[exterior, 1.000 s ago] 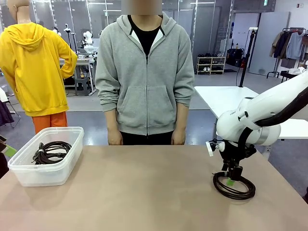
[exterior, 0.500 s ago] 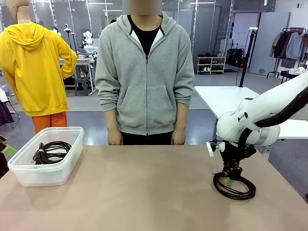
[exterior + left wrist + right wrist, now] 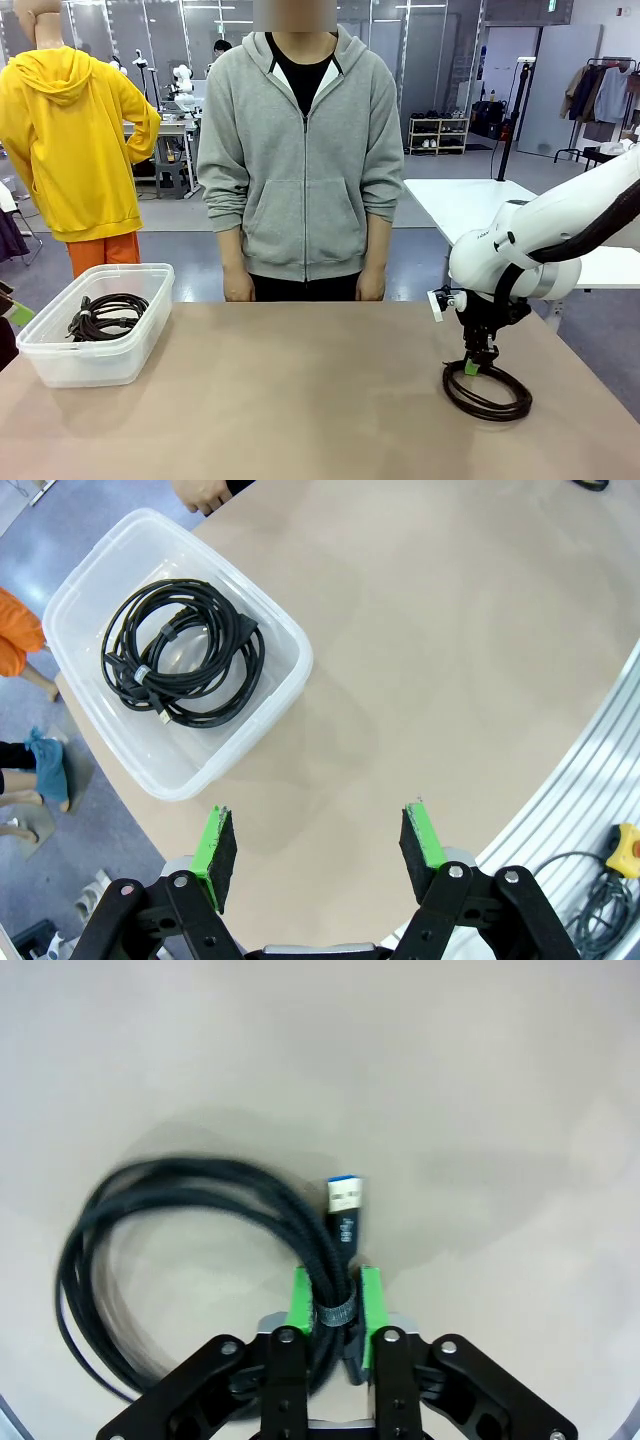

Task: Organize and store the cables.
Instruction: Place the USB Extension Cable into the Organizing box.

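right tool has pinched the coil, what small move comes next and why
Probably lift straight up: the right tool is shut on the coiled cable, which mostly rests on the table. It needs clearance before travelling to the plastic bin holding another coil.

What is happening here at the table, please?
The right pincer is shut on a coiled black cable lying on the table. Another coiled cable already lies in the clear plastic bin. The left pincer hangs open above the table beside that bin. A person stands at the far side, arms down.
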Controlling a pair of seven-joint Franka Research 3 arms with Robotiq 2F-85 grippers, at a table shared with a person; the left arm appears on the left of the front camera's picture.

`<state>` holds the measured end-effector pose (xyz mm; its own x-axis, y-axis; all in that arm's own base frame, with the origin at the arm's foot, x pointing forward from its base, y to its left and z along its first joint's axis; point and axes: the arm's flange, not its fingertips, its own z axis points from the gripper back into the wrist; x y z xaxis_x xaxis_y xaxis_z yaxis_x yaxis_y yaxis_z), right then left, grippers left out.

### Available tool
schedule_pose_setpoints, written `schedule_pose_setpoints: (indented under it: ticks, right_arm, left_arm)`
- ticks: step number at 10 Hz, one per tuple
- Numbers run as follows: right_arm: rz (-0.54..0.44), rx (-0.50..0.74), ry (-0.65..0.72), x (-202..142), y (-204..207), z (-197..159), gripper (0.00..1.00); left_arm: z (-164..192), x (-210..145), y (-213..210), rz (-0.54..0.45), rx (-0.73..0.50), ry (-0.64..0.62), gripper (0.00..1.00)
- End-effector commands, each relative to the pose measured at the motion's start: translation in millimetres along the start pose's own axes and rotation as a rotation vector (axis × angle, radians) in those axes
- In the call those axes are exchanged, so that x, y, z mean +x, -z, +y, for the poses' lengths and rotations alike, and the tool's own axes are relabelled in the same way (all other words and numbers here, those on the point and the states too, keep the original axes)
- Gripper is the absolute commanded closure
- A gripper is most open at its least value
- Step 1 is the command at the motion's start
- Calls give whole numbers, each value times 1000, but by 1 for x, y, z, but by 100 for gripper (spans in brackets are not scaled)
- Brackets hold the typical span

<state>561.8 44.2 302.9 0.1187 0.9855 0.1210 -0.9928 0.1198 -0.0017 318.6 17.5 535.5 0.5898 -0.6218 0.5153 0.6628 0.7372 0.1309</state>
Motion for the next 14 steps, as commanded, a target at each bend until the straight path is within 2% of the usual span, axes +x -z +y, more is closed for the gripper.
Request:
schedule_pose_setpoints:
  ticks: [1, 3, 5, 7, 9, 10, 14]
  right_arm:
    - [30, -15, 23, 4, -8, -2, 100]
    - [42, -35, 18, 8, -28, 0, 100]
    - [49, -67, 40, 22, -78, 13, 100]
    - [99, -103, 53, 41, -123, 28, 100]
    - [116, -104, 50, 50, -133, 35, 100]
    - [64, -119, 66, 47, -138, 39, 100]
    - [84, -113, 31, 45, -142, 36, 100]
  left_arm:
    - [1, 2, 1, 1, 19, -8, 16]
    - [1, 2, 1, 1, 19, -8, 16]
    - [1, 2, 1, 1, 19, -8, 16]
    - [1, 2, 1, 1, 19, -8, 16]
    - [1, 2, 1, 1, 19, -8, 16]
    - [1, 2, 1, 1, 19, -8, 16]
    - [1, 2, 1, 1, 19, -8, 16]
